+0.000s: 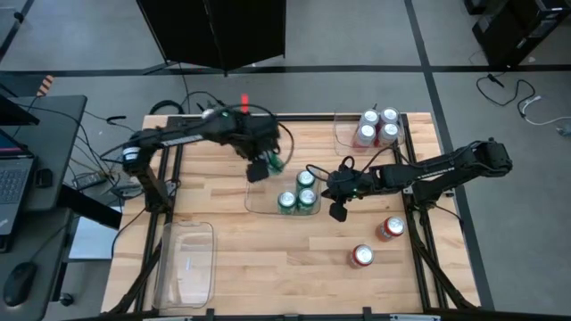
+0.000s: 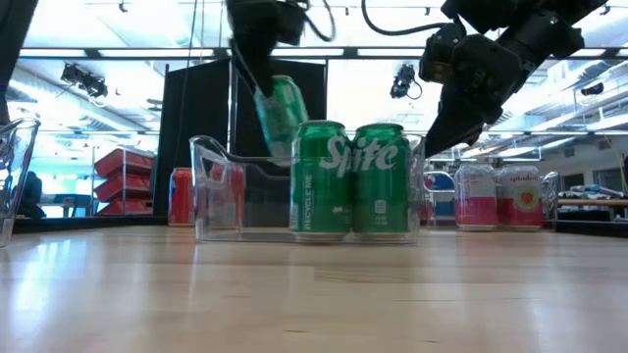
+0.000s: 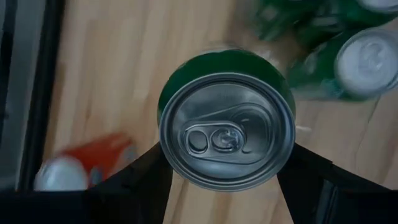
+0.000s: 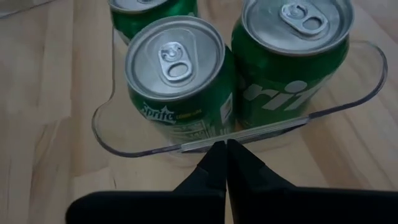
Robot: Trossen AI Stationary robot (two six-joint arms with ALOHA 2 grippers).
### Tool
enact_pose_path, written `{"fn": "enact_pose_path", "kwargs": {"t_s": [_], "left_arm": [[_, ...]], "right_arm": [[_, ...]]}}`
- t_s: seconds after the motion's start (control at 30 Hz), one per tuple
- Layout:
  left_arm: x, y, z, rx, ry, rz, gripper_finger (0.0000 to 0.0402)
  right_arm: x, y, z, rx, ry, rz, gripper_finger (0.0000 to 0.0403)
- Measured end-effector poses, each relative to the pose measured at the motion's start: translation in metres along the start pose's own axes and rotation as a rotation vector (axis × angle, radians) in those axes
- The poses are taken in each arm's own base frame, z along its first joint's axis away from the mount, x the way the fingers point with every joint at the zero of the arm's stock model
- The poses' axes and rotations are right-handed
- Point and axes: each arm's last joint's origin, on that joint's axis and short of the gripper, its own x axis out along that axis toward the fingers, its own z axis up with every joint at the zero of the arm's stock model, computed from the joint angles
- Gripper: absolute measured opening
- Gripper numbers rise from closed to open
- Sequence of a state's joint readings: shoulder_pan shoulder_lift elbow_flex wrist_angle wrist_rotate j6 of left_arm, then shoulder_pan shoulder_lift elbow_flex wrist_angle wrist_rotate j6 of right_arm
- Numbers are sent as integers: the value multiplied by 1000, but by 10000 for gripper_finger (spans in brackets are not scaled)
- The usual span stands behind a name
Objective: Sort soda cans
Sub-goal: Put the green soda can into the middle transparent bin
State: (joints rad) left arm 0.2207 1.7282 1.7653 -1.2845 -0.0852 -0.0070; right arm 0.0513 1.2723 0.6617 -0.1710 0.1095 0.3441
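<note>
My left gripper (image 1: 265, 166) is shut on a green soda can (image 2: 283, 118), held over the far-left part of a clear bin (image 1: 259, 203) in the table's middle. Three green soda cans (image 1: 305, 179) (image 1: 286, 202) (image 1: 308, 198) stand upright in that bin. My right gripper (image 4: 225, 148) is shut with nothing between its fingers, its tips at the bin's right end wall (image 4: 249, 134). Two red cans (image 1: 391, 228) (image 1: 361, 256) stand on the table near the right edge. Silver-white and red cans (image 1: 375, 127) stand in a bin at the far right. My left gripper pinches the green can between its two fingers (image 3: 144, 174), on opposite sides of the body just below the top rim (image 3: 164, 158). The fingers come from above, slanting down. The can hangs below them, tilted, lifted clear of the bin and the table. My right gripper's shut tips are at the bin's wall; whether they touch it I cannot tell.
An empty clear bin (image 1: 185, 263) lies at the near left corner. In the low view, two red cans (image 2: 182, 196) (image 2: 228, 191) stand beyond the middle bin. Bare wood stretches between the middle bin and the near edge.
</note>
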Motion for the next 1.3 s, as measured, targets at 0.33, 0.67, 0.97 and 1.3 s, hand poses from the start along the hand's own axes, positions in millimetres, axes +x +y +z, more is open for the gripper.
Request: {"fn": "enact_pose_path", "kwargs": {"t_s": [0.33,0.67,0.97,1.3], "left_arm": [[39,-35,34,162,50,-89,245],[81,-48,43,237,128,-75,245],[86,-49,46,237,114,-76,258],[85,-49,45,230,117,-75,307]], "right_arm": [[1,0,0,-5,0,-1,0],[1,0,0,-6,3,-2,0],[1,-1,0,-7,4,-3,0],[1,-1,0,-7,4,-3,0]]}}
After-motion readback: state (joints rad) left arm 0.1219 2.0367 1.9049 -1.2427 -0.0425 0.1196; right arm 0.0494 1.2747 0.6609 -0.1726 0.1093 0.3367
